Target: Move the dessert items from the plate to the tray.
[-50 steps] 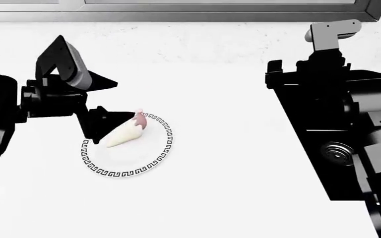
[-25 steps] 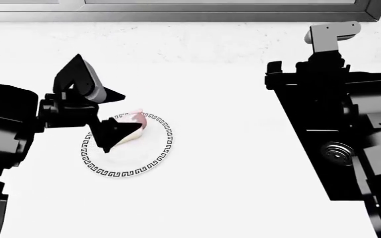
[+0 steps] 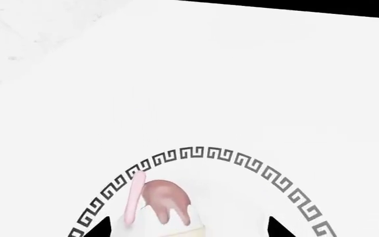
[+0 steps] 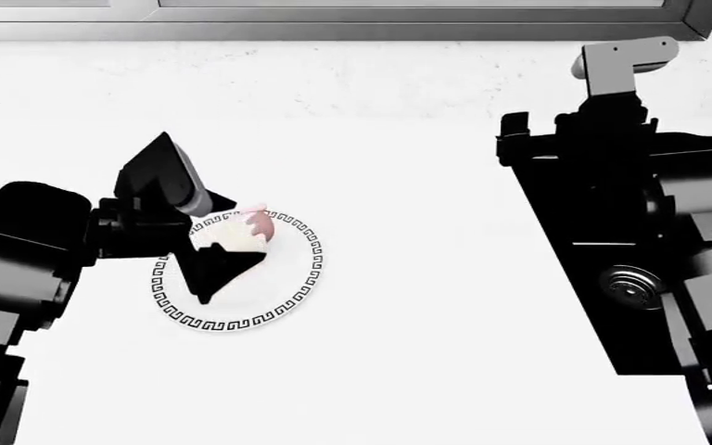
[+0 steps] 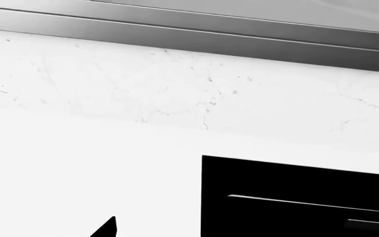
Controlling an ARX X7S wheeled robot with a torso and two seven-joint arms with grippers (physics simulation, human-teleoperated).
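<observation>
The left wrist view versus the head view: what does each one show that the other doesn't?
Only the left wrist view shows the pastry's pink drips and pink stick close up, lying between two open black fingertips. Only the head view shows both arms and the whole left gripper. Both share the plate and the pastry's pink top.

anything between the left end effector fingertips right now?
Yes: in the left wrist view the cone pastry lies between the open fingertips, on the plate. Contact is not visible.
</observation>
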